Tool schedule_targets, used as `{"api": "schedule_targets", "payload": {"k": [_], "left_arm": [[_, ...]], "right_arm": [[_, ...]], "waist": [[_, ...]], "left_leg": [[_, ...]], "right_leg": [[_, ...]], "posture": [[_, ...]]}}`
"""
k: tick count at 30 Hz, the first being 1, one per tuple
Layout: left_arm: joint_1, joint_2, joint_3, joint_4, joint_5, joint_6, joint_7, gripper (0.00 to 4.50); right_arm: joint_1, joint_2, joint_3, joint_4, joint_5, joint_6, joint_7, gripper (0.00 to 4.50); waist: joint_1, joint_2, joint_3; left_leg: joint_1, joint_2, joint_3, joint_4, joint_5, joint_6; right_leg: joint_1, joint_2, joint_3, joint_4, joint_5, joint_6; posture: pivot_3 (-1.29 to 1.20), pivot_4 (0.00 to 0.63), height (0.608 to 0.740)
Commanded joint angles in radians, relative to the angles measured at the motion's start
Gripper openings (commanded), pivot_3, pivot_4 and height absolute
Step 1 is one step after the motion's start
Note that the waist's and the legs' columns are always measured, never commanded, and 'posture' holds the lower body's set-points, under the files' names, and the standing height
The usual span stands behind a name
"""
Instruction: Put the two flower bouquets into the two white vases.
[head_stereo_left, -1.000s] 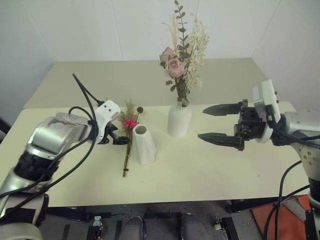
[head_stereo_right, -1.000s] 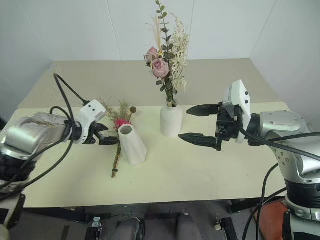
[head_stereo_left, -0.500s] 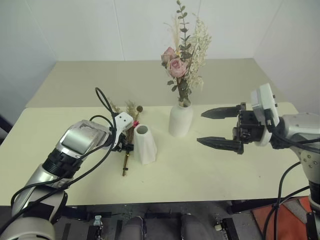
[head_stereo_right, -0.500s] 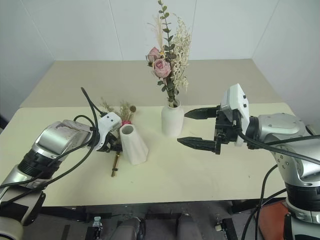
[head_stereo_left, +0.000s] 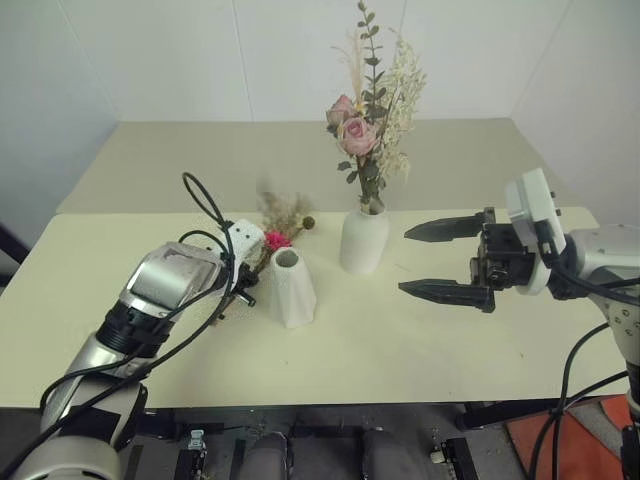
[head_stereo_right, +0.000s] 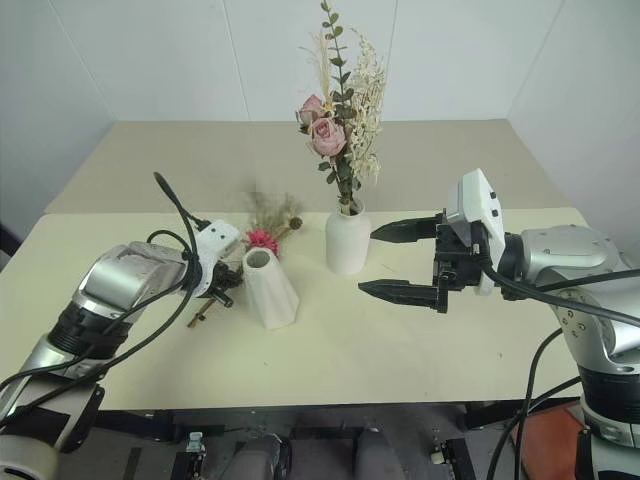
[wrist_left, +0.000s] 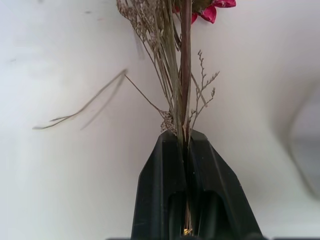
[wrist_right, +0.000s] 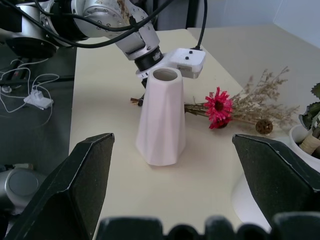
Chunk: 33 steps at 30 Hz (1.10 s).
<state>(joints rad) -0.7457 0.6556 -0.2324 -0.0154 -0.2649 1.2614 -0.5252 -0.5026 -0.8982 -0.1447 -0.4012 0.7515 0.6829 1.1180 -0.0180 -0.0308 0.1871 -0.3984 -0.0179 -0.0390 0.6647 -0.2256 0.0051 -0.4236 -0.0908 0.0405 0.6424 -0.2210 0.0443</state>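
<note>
My left gripper (wrist_left: 184, 146) is shut on the thin stems of the magenta daisy bouquet (head_stereo_left: 276, 240). The bouquet lies low over the table just left of the cone-shaped white vase (head_stereo_left: 289, 288), its flower head and brown sprigs (wrist_right: 218, 106) pointing behind that vase. The cone vase stands upright with nothing in it. To its right stands the rounded bottle vase (head_stereo_left: 363, 240), holding the pale pink rose bouquet (head_stereo_left: 360, 135) upright. My right gripper (head_stereo_left: 404, 262) hovers open to the right of the bottle vase, its fingers pointing toward the vases and gripping nothing.
Everything stands on a cream table (head_stereo_left: 380, 350) whose front edge is close to me. A darker, grey-beige surface adjoins it at the back. White walls close the space behind and at both sides.
My left gripper went from open to shut on the magenta bouquet's stems after reaching in beside the cone vase. The bouquet swung, its head now further right behind the vase. The right gripper kept still.
</note>
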Motion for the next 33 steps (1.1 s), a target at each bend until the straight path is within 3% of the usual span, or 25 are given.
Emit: {"api": "schedule_targets", "payload": {"k": [1,7,14,18,23,28,33], "left_arm": [[0.02,-0.008,0.164,-0.01,0.028,-0.087,0.083,0.01],[-0.009,-0.116,0.458,0.007,-0.028,-0.302,0.193,0.01],[-0.081,-0.071,0.632,-0.024,-0.317,-0.25,-0.046,0.01],[-0.132,0.007,0.668,0.006,-0.47,-0.198,-0.199,0.01],[-0.176,0.029,0.688,0.03,-0.573,-0.207,-0.262,0.01],[-0.191,0.004,0.659,0.031,-0.633,-0.223,-0.287,0.01],[-0.156,-0.075,0.607,-0.02,-0.619,-0.353,-0.325,0.01]], "right_arm": [[-0.002,-0.013,-0.031,-0.015,0.015,-0.013,0.002,4.5],[0.0,-0.007,-0.029,-0.008,0.011,-0.019,-0.003,4.5],[0.0,0.002,-0.022,0.009,0.0,-0.032,-0.007,4.5],[0.013,0.001,-0.027,0.007,-0.002,-0.039,-0.007,4.5],[0.023,-0.001,-0.037,0.006,-0.001,-0.048,-0.014,4.5],[0.032,0.002,-0.044,0.0,0.0,-0.054,-0.026,4.5],[0.036,0.004,-0.045,-0.004,0.003,-0.057,-0.038,4.5]], "waist": [[0.0,0.0,0.0],[0.009,0.0,0.0],[0.006,0.0,0.0],[0.003,0.0,0.0],[0.003,0.0,0.0],[0.003,0.0,0.0],[0.004,0.0,0.0]], "left_leg": [[0.0,0.0,0.0,0.0,0.0,0.0],[-0.001,-0.001,-0.006,0.002,0.0,0.0],[-0.002,-0.001,-0.006,0.002,0.0,0.0],[-0.002,-0.001,-0.005,0.003,0.0,0.0],[-0.001,-0.001,-0.004,0.003,0.0,0.0],[-0.001,-0.001,-0.003,0.003,0.0,0.0],[-0.001,-0.001,-0.003,0.003,0.0,0.0]], "right_leg": [[0.0,0.0,0.0,0.0,0.0,0.0],[0.0,-0.002,-0.001,-0.001,0.0,0.0],[0.0,-0.002,-0.002,-0.001,0.001,0.0],[0.0,-0.001,-0.002,0.0,0.001,0.0],[0.001,-0.001,-0.002,0.0,0.001,0.0],[0.001,-0.001,-0.002,0.0,0.001,0.0],[0.001,-0.001,-0.002,0.0,0.001,0.0]], "posture": [[0.0,0.15,0.74],[0.0,0.15,0.74],[0.0,0.15,0.74],[0.0,0.15,0.74],[0.0,0.15,0.74],[0.0,0.15,0.74],[0.0,0.15,0.74]]}}
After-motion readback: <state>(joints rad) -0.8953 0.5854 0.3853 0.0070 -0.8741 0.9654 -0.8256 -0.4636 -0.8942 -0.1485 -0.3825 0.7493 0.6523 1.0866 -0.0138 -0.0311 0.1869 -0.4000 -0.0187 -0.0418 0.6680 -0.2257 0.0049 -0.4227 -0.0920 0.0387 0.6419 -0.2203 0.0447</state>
